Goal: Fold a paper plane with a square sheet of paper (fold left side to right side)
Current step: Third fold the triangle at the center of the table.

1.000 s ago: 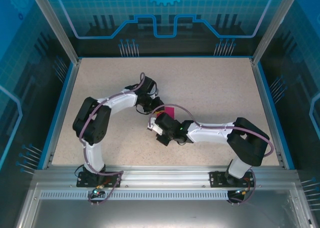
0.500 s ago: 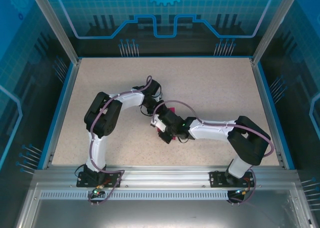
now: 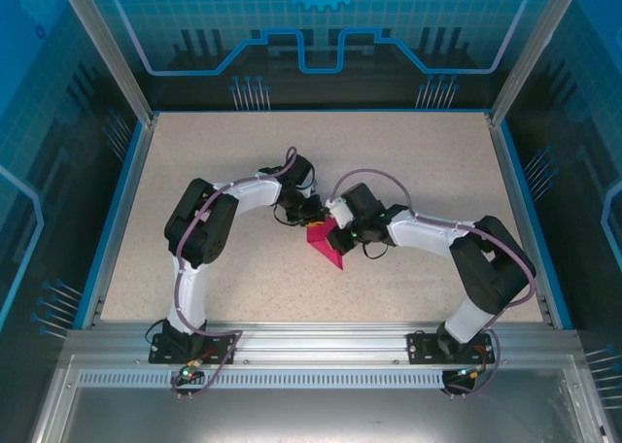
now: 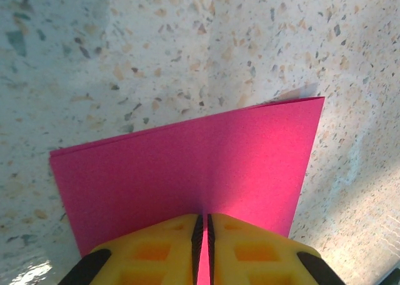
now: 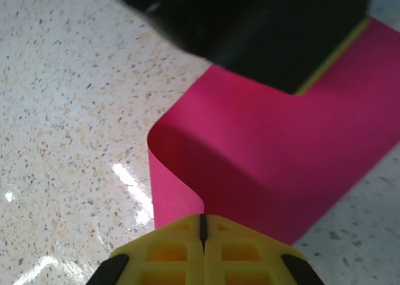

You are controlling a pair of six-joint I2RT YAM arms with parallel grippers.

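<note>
Left wrist view: left fingers (image 4: 250,250) clamp the thin magenta-pink paper sheet (image 4: 187,166), spreading ahead; right wrist view: right fingers (image 5: 244,247) together beside its curl.

We see a speckled table (image 3: 418,161) (beige, glossy), a blue border (image 3: 321,111) around it, a metal rail (image 3: 321,338) along its near edge.
</note>
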